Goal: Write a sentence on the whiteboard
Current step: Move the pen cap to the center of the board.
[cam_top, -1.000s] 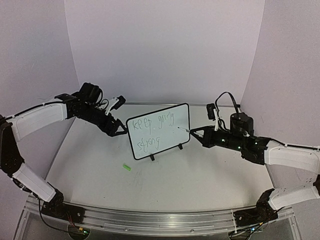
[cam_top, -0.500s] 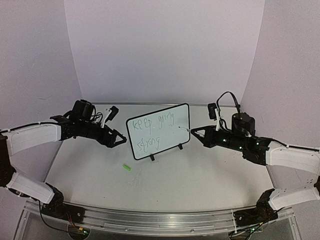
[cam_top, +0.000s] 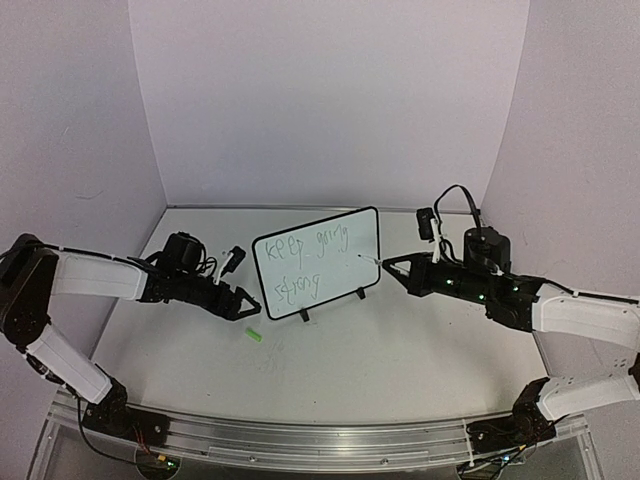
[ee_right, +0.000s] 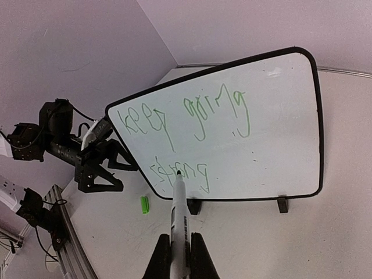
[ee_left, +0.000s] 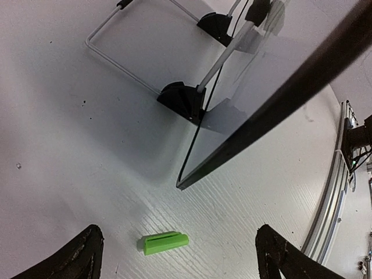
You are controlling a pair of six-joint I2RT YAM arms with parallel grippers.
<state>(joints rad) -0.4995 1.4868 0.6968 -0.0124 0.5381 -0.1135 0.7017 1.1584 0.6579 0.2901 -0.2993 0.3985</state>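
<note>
The whiteboard (cam_top: 334, 283) stands on its two black feet mid-table, tilted back. The sentence (cam_top: 312, 247) runs across it in thin green handwriting on two lines, and it also shows in the right wrist view (ee_right: 192, 119). My right gripper (cam_top: 396, 269) is shut on a white marker (ee_right: 178, 215), whose dark tip points at the board's right edge; contact is unclear. My left gripper (cam_top: 246, 303) is open, low over the table left of the board. A small green cap (ee_left: 165, 242) lies between its fingertips (ee_left: 87, 251).
The green cap (cam_top: 254, 336) rests on the table in front of the board's left corner. In the left wrist view the whiteboard's frame edge (ee_left: 279, 96) and a black foot (ee_left: 181, 99) are close ahead. Purple walls enclose the table; a metal rail runs along the near edge.
My left arm has dropped and drawn back from the board's left edge to sit low over the table near the green cap. The right arm and marker have barely moved.
</note>
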